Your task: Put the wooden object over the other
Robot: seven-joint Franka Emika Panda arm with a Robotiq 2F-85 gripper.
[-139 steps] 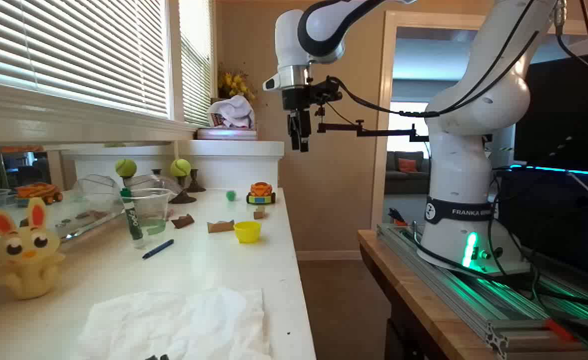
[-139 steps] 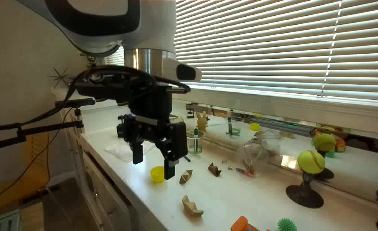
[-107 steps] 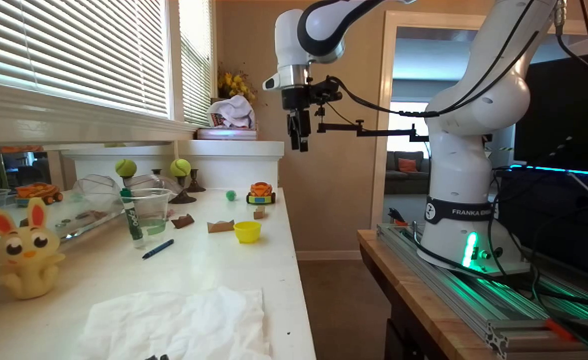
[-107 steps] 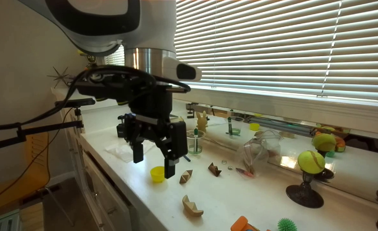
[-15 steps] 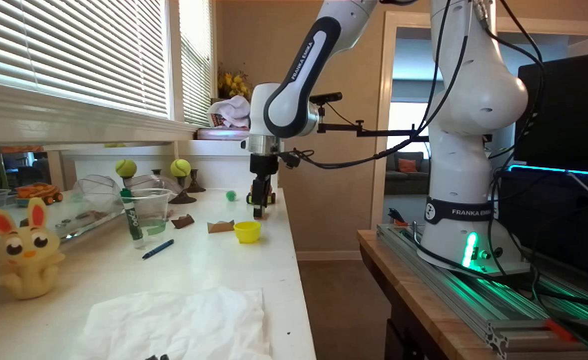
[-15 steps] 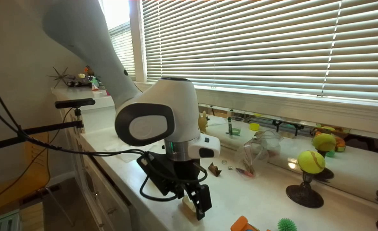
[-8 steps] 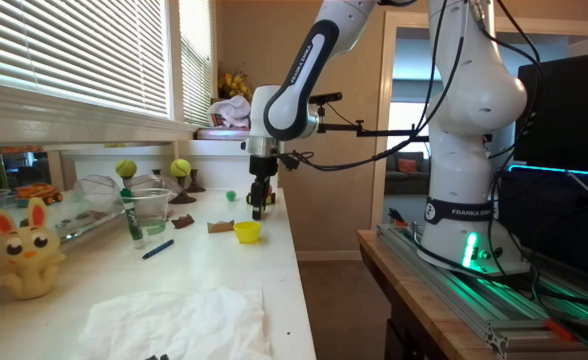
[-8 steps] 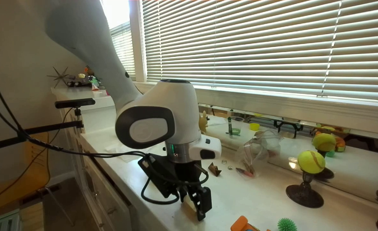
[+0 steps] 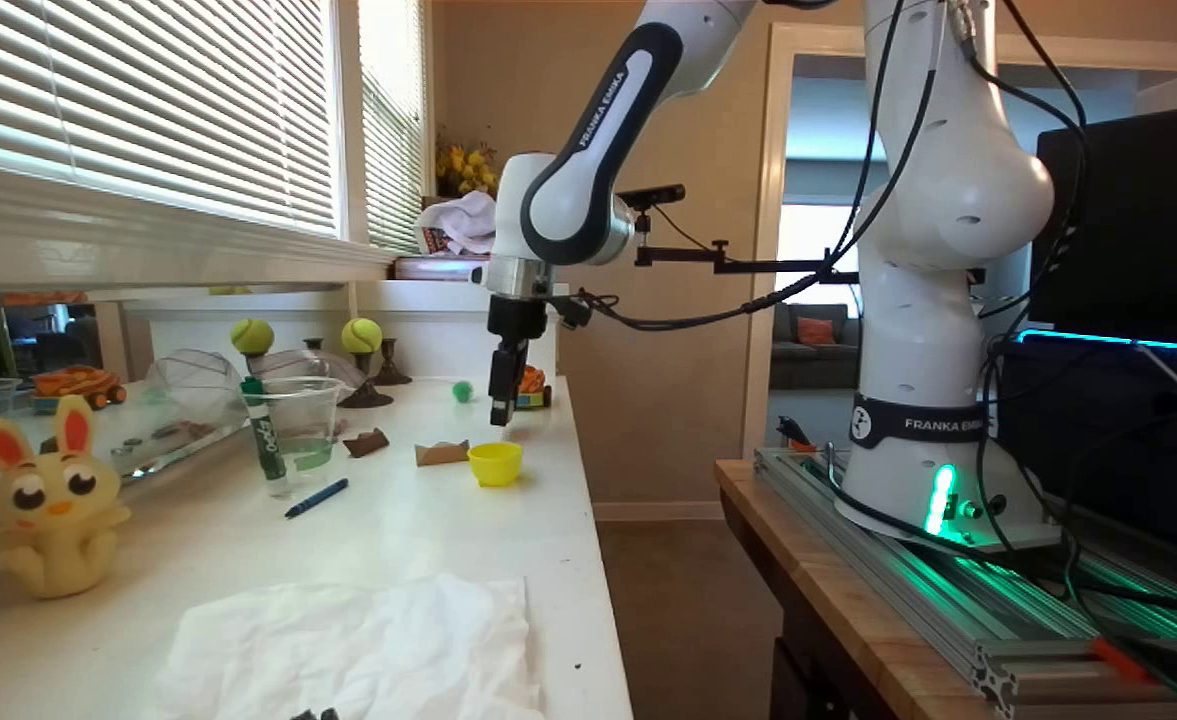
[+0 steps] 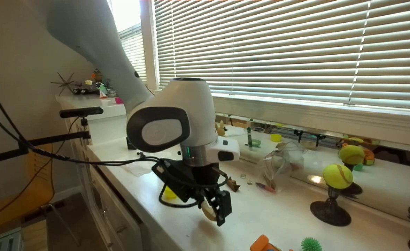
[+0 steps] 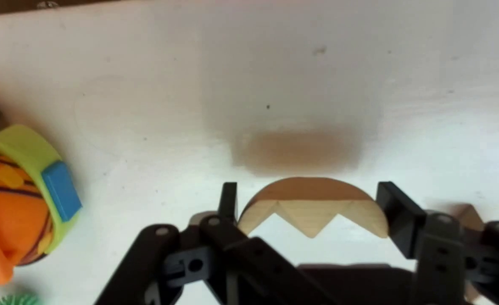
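My gripper (image 11: 310, 207) is shut on a light wooden piece (image 11: 308, 190) with a rounded back and a zigzag edge. The piece is between the two fingers and off the counter, with its shadow beside it in the wrist view. In an exterior view the gripper (image 10: 211, 215) holds the piece (image 10: 208, 211) low above the counter. The other, a flat tan-brown wooden block (image 9: 441, 454), lies beside the yellow cup, nearer the window than my gripper (image 9: 501, 415). In the wrist view a brown wooden piece (image 11: 469, 216) shows partly behind the right finger.
A yellow cup (image 9: 495, 465) stands beside the tan-brown block. A darker wooden piece (image 9: 366, 442) lies nearer the window; it also shows in an exterior view (image 10: 233, 184). The orange-and-green toy (image 11: 24, 203), a green spiky ball (image 10: 311, 244) and a clear cup with a marker (image 9: 298, 420) stand around.
My gripper came down from high above the counter and took hold of the light wooden piece. In the last half second it has lifted the piece off the counter and moved slightly toward the window.
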